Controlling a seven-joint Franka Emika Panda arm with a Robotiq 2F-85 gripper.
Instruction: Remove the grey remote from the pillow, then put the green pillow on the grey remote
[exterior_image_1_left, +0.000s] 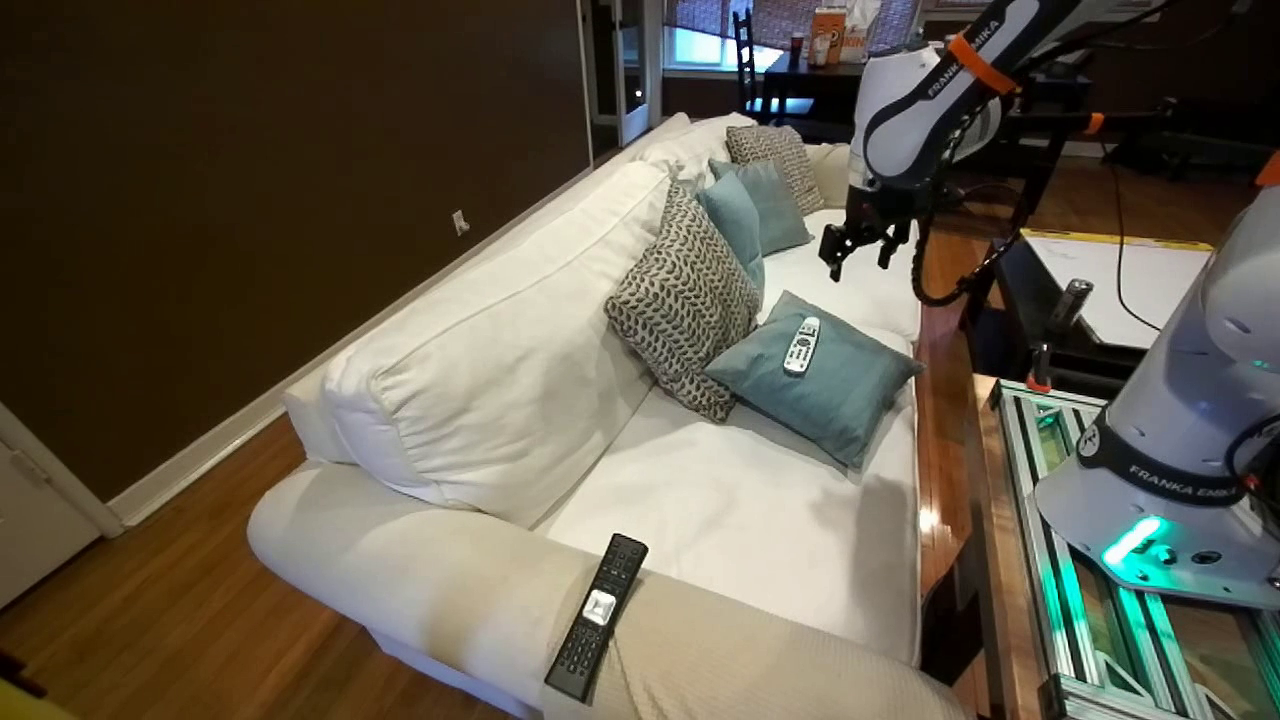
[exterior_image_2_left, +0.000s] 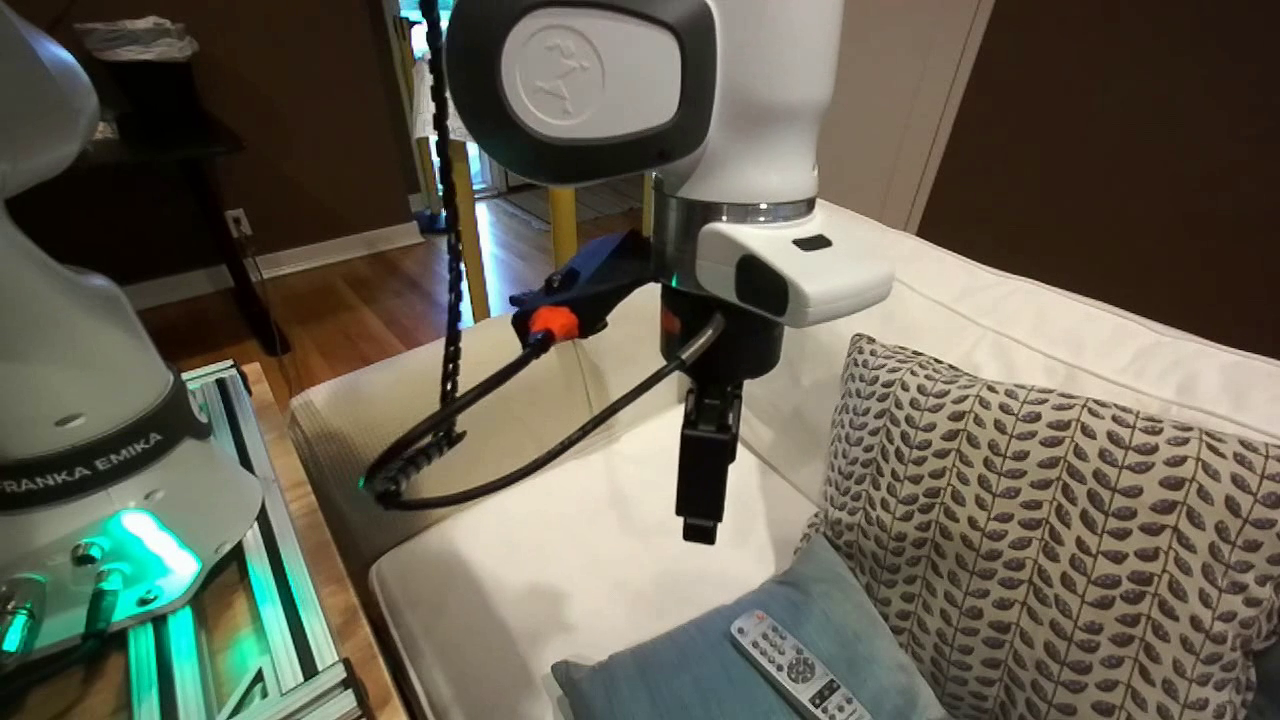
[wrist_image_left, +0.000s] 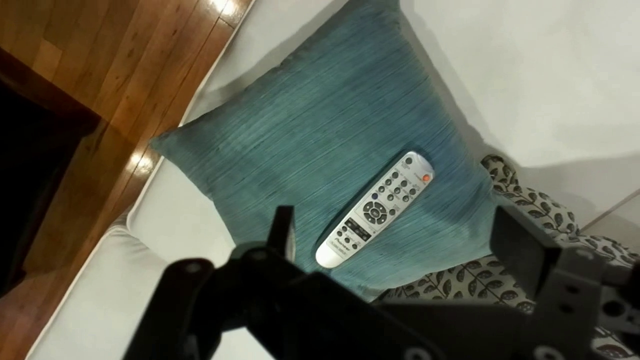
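Observation:
The grey remote (exterior_image_1_left: 802, 346) lies face up on the blue-green pillow (exterior_image_1_left: 855, 390), which rests on the white sofa seat. The remote (exterior_image_2_left: 795, 665) and pillow (exterior_image_2_left: 665, 680) are cut off at the bottom edge of an exterior view. In the wrist view the remote (wrist_image_left: 375, 210) lies diagonally across the lower right part of the pillow (wrist_image_left: 300, 145). My gripper (exterior_image_1_left: 860, 265) is open and empty, held in the air above the pillow with its fingers pointing down. In the wrist view the open fingers (wrist_image_left: 395, 215) frame the remote from either side without touching it.
A leaf-patterned cushion (exterior_image_1_left: 690, 300) leans on the sofa back beside the pillow. More cushions (exterior_image_1_left: 770, 205) stand farther along. A black remote (exterior_image_1_left: 598, 615) lies on the sofa arm (exterior_image_1_left: 430, 570). The robot's wooden table (exterior_image_1_left: 985, 520) stands along the sofa's front.

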